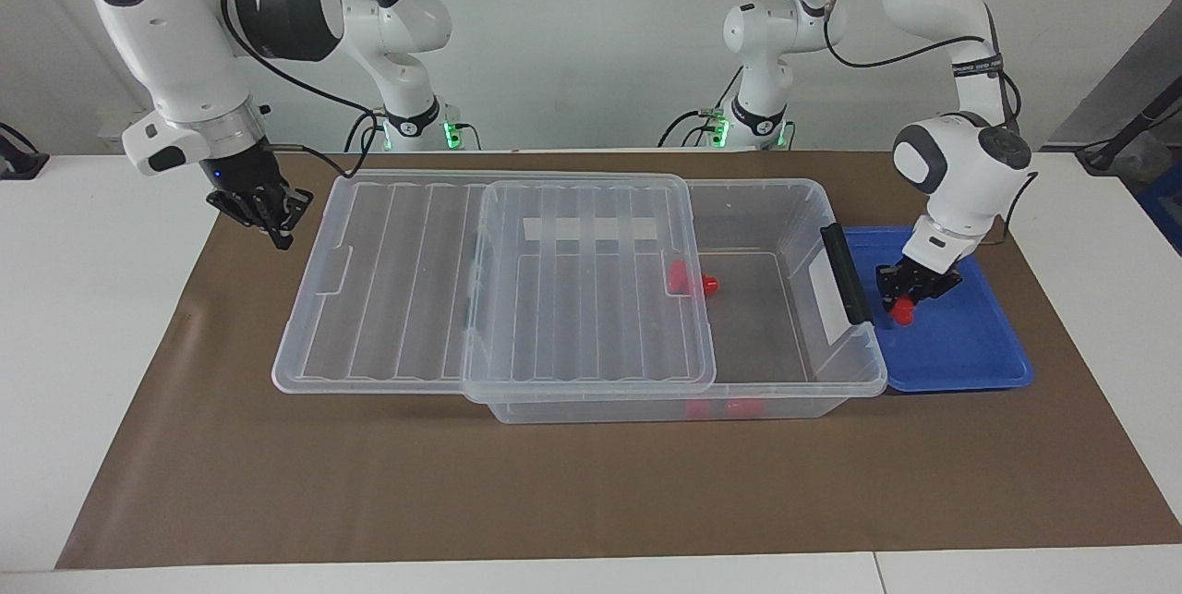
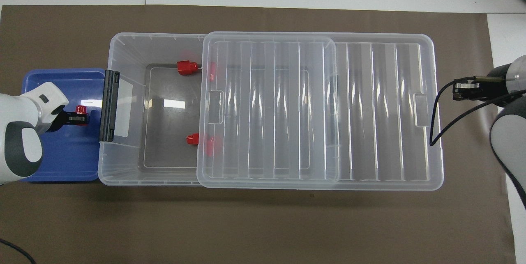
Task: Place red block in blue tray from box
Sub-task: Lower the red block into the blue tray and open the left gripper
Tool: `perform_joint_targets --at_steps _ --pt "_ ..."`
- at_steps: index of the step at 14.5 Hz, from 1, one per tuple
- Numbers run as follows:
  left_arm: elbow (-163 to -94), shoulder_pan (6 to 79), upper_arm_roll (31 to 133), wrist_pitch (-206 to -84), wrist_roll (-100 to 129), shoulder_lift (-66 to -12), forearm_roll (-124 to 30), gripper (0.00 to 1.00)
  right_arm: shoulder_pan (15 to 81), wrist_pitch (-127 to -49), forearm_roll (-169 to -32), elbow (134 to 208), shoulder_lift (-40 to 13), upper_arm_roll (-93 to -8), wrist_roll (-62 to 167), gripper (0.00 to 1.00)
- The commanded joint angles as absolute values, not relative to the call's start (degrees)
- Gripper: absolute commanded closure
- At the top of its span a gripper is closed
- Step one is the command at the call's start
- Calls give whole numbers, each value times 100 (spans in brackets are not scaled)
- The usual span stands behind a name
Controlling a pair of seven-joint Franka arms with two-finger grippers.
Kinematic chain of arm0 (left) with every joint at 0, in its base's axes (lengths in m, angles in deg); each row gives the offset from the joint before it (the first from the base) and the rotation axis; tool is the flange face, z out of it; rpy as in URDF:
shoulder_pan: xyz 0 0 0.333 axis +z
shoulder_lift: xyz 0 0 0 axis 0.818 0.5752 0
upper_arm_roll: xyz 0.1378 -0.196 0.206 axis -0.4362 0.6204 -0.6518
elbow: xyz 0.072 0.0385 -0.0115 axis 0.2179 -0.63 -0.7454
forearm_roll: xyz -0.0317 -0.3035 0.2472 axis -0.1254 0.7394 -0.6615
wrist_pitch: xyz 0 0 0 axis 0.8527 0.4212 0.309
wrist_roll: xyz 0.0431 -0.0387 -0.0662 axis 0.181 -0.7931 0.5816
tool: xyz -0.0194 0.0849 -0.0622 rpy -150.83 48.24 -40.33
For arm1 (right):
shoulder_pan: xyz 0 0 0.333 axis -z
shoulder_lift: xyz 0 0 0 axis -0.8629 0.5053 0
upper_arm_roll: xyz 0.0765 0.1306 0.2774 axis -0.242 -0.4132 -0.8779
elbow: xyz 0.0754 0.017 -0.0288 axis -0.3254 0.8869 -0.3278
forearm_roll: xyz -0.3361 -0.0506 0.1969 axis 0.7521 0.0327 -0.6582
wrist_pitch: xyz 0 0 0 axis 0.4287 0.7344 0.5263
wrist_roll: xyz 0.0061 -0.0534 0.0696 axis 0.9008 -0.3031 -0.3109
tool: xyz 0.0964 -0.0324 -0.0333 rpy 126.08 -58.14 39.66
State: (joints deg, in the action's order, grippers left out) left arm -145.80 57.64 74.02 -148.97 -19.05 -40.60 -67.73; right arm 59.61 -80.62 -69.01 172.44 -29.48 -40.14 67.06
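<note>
The blue tray point(image 1: 960, 354) lies on the mat at the left arm's end of the table, against the box point(image 1: 785, 197). My left gripper point(image 1: 910, 298) is low over the tray and shut on a red block point(image 1: 903, 312). In the overhead view the same block point(image 2: 81, 110) shows at the left gripper point(image 2: 78, 116) over the tray point(image 2: 61, 161). The box point(image 2: 123, 50) is partly open. Its clear ribbed lid point(image 1: 416, 280) is slid toward the right arm's end. Two more red blocks point(image 2: 187, 67) point(image 2: 193, 138) lie in the box at the lid's edge. My right gripper point(image 1: 268, 215) hangs shut beside the lid's overhanging end.
A brown mat point(image 1: 591, 492) covers the table under everything. The box's black latch point(image 1: 845, 271) stands between the box's open part and the tray. A whitish tape strip point(image 1: 591, 229) is on the box's end wall by the latch. The white table point(image 1: 83, 345) borders the mat.
</note>
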Motion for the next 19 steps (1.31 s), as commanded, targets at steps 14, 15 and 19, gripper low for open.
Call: perform_joint_targets --at_steps 14,15,19 --pt "-14731 5656 7333 -15500 -1921 -3754 -6659 64 6123 -8902 -6920 17738 -2597 -4056 6680 100" --pt "-14722 5656 7333 -15500 -1930 -3754 -6659 24 6097 -8850 -6981 17712 -2589 -4091 6680 100" --pt "-14722 5656 7333 -15491 -1939 -3754 -6659 0 5807 -8735 -7025 17721 -2597 -4117 6680 100"
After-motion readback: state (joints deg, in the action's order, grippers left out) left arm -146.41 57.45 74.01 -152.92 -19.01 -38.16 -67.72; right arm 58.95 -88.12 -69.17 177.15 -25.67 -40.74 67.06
